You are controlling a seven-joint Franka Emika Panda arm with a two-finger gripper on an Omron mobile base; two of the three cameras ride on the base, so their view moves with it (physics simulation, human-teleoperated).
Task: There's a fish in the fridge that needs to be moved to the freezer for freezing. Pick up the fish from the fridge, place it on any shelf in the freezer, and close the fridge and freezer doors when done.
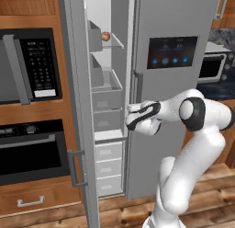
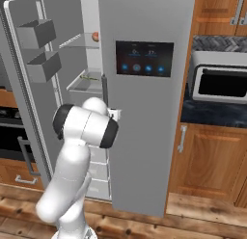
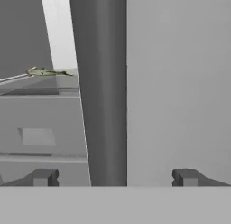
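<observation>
End effector (image 3: 113, 178), fingers spread wide and empty, faces the closed freezer door's (image 1: 170, 94) handle edge. Left of that door the fridge (image 1: 108, 107) stands open, a slim greenish fish (image 3: 47, 72) apparently still on its shelf. It looks light, stiff and slick; grip mid-body. Base views barely resolve it; they show a round fruit (image 1: 105, 36) above.

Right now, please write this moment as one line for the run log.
gripper: open, holds nothing | position: at freezer door handle | freezer door: shut | fridge door: open | fish: on fridge shelf
</observation>
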